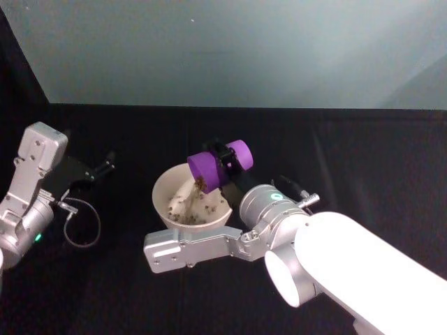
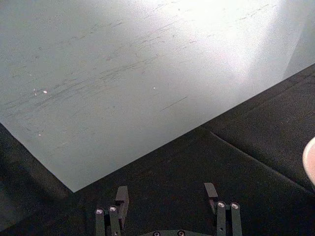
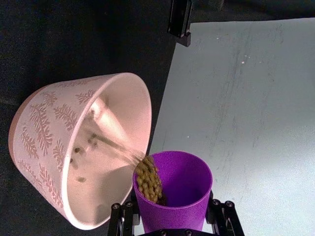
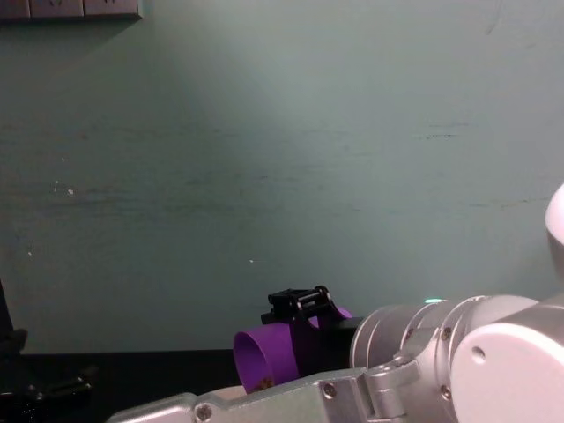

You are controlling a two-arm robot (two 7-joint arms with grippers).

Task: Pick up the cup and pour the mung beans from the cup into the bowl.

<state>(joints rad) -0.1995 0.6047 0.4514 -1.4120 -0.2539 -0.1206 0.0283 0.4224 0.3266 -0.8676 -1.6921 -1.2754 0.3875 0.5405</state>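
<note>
My right gripper (image 1: 225, 160) is shut on the purple cup (image 1: 215, 169) and holds it tipped on its side over the white bowl (image 1: 158, 187). Mung beans (image 1: 199, 185) stream from the cup's rim into the bowl, and several lie on its bottom. In the right wrist view the cup (image 3: 173, 189) sits between my fingers (image 3: 121, 216), with beans (image 3: 147, 178) spilling over its lip into the leaf-patterned bowl (image 3: 44, 123). The chest view shows the tilted cup (image 4: 269, 357) under the gripper (image 4: 300, 304). My left gripper (image 1: 105, 164) stays open, off to the left of the bowl.
Black cloth (image 1: 363, 153) covers the table, and a pale wall (image 1: 244, 49) rises behind it. A loose cable loop (image 1: 80, 223) lies beside my left arm. The left wrist view shows the open left gripper (image 2: 167, 196) over bare cloth, with the bowl's edge (image 2: 311, 160) at the side.
</note>
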